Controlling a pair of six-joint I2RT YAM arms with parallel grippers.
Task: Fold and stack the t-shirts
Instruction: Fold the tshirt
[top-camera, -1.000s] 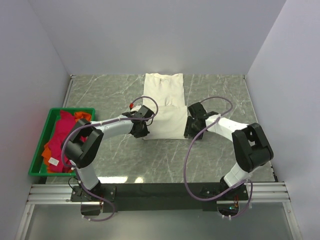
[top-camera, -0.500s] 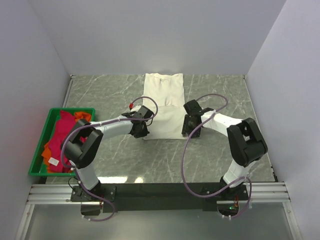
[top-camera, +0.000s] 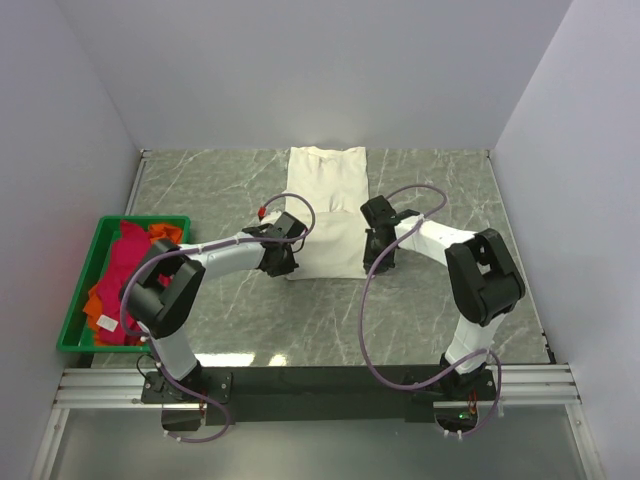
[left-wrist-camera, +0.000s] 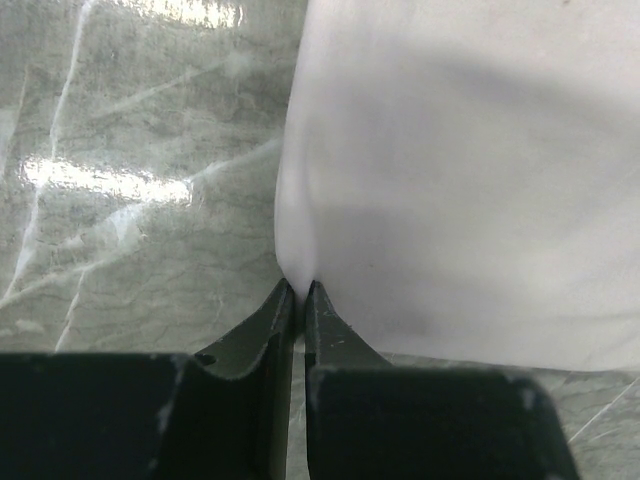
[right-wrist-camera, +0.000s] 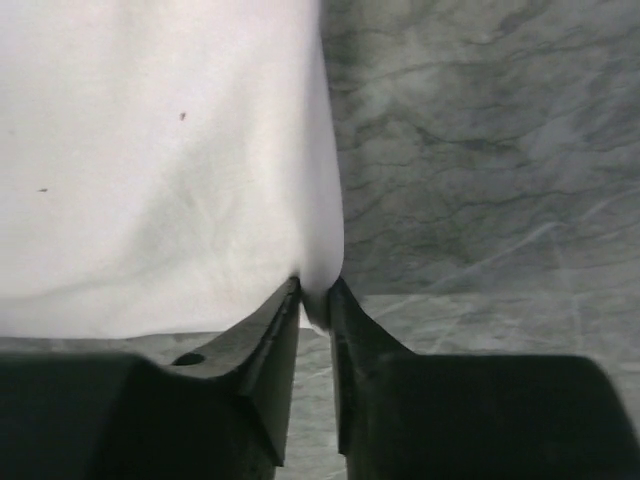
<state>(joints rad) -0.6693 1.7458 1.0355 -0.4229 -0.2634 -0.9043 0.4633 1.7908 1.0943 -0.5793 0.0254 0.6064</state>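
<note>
At the near corners of the cream t-shirt (top-camera: 326, 200), the left gripper (left-wrist-camera: 297, 290) and right gripper (right-wrist-camera: 315, 295) each clamp it, likely to lift that edge evenly into a fold.

right gripper (right-wrist-camera: 315, 292): shifted from just right of cream t-shirt (top-camera: 328, 200) onto its near right corner | jaws: narrowed, now pinching the cloth edge

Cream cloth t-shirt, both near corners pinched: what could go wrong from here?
Only the edge of the cream cloth t-shirt sits in the left gripper and right gripper, so a corner could slip on lifting. The side edges look folded; a grip might catch one layer and open the fold.
</note>
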